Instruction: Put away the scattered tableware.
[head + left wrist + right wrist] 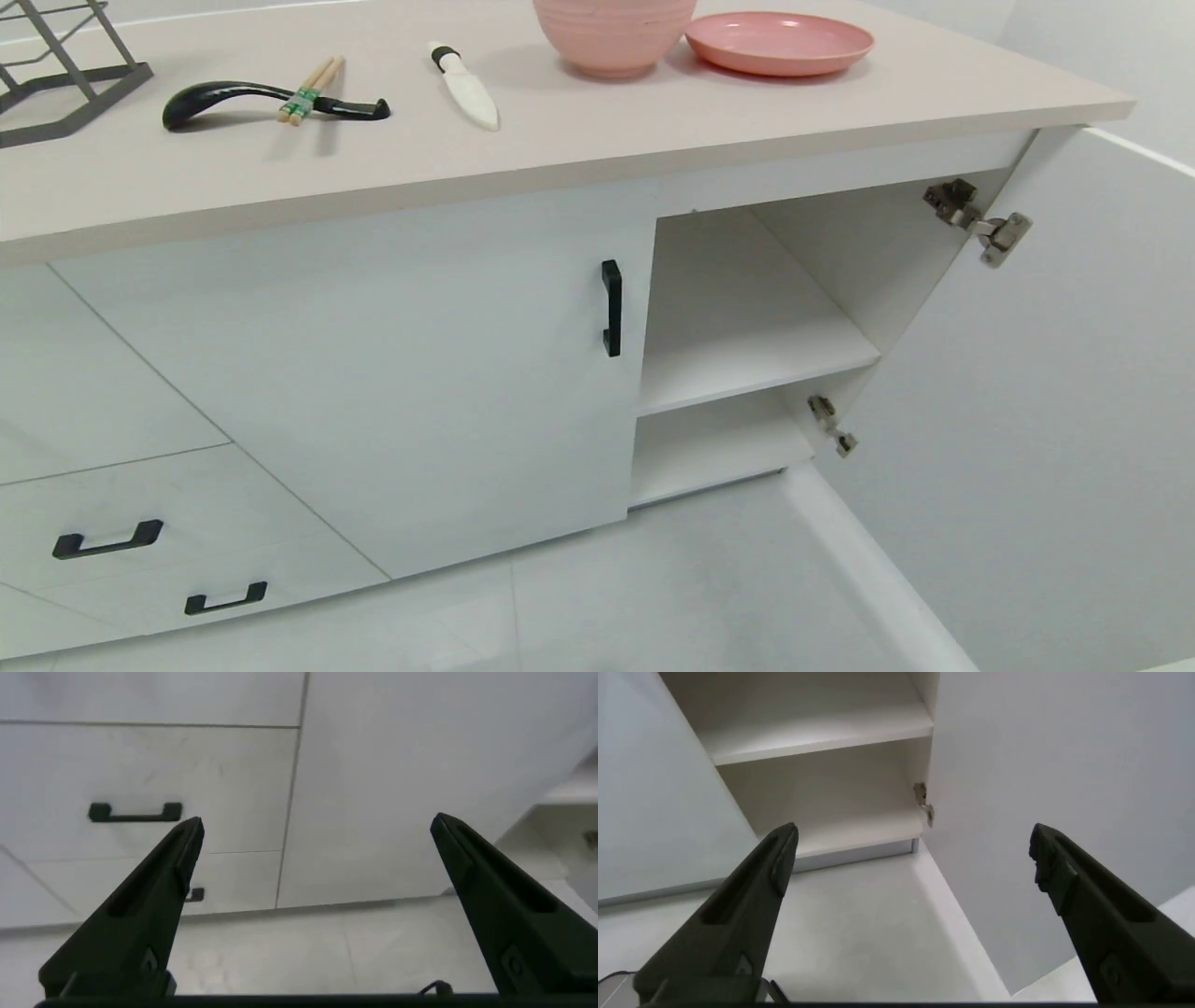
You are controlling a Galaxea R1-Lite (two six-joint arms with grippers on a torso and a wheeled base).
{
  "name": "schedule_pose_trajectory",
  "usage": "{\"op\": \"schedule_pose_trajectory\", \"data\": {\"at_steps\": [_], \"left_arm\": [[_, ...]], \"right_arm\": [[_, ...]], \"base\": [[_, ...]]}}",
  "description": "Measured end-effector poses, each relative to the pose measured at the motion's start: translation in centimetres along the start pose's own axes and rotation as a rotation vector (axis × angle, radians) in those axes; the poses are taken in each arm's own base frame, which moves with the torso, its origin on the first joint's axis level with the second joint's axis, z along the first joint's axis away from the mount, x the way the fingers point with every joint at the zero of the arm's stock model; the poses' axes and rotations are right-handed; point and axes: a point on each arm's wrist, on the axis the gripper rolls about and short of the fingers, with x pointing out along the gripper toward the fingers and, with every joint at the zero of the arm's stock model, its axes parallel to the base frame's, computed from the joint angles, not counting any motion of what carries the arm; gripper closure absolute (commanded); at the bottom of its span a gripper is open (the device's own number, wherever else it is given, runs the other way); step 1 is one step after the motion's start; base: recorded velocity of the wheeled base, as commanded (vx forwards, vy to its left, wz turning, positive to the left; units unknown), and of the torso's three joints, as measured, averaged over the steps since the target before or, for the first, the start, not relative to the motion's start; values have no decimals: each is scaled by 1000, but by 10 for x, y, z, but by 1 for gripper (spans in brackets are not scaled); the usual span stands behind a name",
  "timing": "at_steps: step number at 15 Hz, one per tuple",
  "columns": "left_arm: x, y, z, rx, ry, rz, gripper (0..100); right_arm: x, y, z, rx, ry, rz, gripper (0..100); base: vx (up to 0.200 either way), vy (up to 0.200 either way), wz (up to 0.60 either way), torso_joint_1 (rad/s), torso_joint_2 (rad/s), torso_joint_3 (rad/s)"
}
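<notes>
I rate the open cabinet door [1055, 392] as the main hazard: the right gripper [913, 833] hangs low beside it, and a careless lift toward the countertop [579, 140] may strike it. The chopsticks [311, 91] lie across the black spoon [233, 98], so grasping one may shift the other. The bowl [613, 33], plate [778, 42] and knife [464, 86] rest on the countertop. Both the right and the left gripper [316, 826] are spread wide, holding and touching nothing.

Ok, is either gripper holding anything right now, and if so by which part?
Nothing is held. The left gripper and right gripper are both open and empty.
</notes>
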Motion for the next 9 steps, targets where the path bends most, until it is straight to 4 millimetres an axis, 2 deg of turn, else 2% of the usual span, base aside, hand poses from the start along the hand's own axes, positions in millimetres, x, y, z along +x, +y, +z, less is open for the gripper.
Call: {"op": "schedule_pose_trajectory", "data": {"at_steps": [4,7,9], "left_arm": [[0,-1,0,-8,11,-26,0],[0,-2,1,8,5,-83,0],[0,-2,1,138,-8,-85,0]], "right_arm": [[0,0,0,0,1,0,0],[0,0,0,0,2,1,0],[0,0,0,0,0,0,0]], "base": [[0,-200,0,4,4,-2],[0,0,0,0,0,0],[0,0,0,0,0,0]]}}
